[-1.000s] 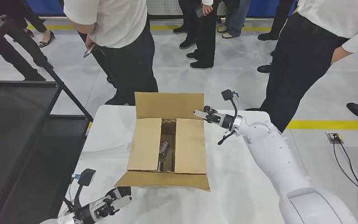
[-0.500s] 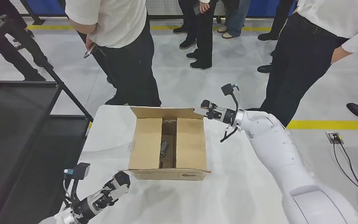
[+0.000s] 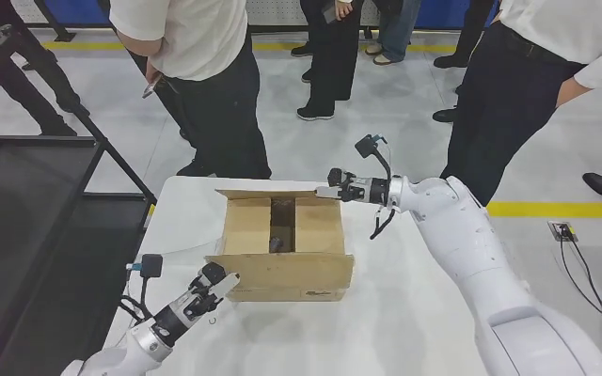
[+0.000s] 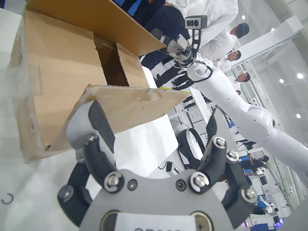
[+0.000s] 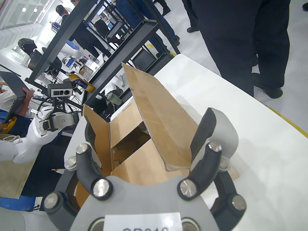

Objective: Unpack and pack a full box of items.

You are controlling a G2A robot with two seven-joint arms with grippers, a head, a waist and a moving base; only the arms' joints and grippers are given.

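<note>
Cardboard box (image 3: 301, 282) sits mid-table (image 3: 414, 310), partly closed. Its two inner flaps (image 3: 246, 230) are folded down flat over the opening, with a dark slot between them.

Contents: through the slot, one small greyish item (image 3: 276, 245) lies on the box floor, and I cannot tell what it is. The rest of the interior is hidden under the flaps.

Near flap (image 4: 130, 106): raised off the box's near edge and tilted, not folded down.

Far flap (image 5: 156, 111): raised off the box's far edge and leaning in over the opening.

Left gripper (image 4: 156, 110): at the box's near-left corner. Its jaws are spread wide. The tip of one finger is at the outer face of the near flap, by its corner, and the other finger is well clear. Nothing is clamped.

Right gripper (image 5: 148, 116): at the box's far-right corner. Its jaws are also spread wide. The end of the far flap runs between them, close to one finger (image 5: 203, 131) and apart from the other. No grip on it.

Small open ring (image 4: 7, 198) lies on the table just off the box's near-left corner, beside the left gripper.
</note>
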